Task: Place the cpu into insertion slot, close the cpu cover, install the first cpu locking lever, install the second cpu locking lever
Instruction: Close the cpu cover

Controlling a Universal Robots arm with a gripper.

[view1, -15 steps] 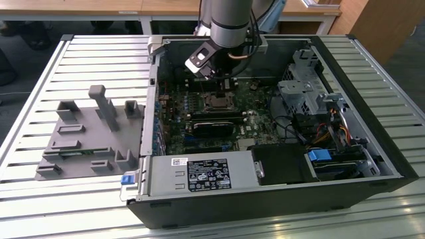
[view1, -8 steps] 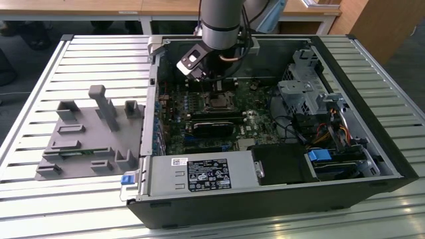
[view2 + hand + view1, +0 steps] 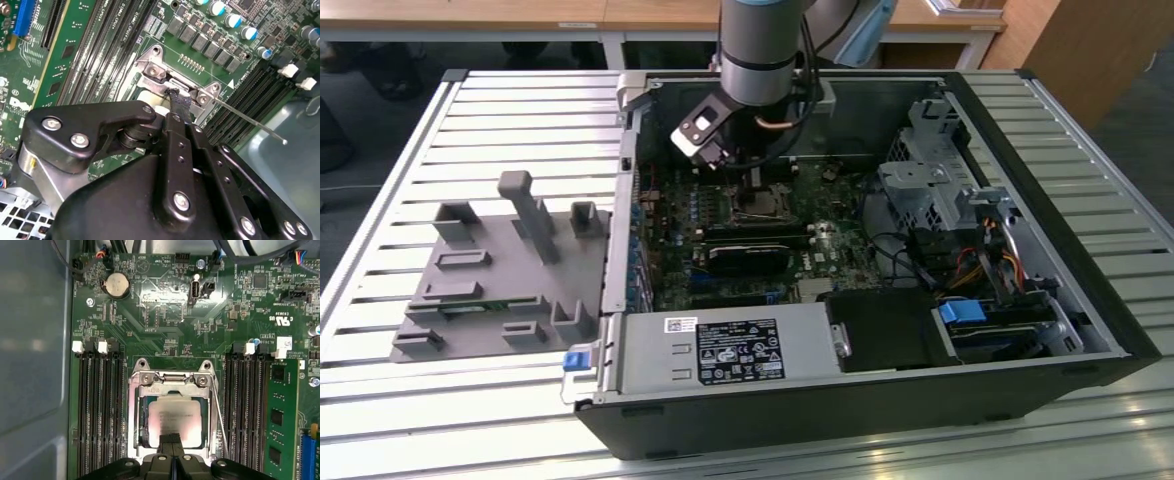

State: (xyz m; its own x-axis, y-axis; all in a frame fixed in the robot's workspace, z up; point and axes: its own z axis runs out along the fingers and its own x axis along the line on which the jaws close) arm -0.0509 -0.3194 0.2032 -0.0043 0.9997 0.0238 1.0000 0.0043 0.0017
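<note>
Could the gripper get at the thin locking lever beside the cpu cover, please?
Probably yes: the locking lever juts free beside the cpu cover, nothing covers it, and the gripper hangs close by.

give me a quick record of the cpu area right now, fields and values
cpu cover: down flat on the green motherboard
cpu: under it, pale top showing through the cut-out
locking lever: thin metal rod beside the cover, free end sticking out over the memory slots, looks unlatched
tool: shut, tip at the cover's edge, nothing seen in it
setting: inside an open computer case
</note>
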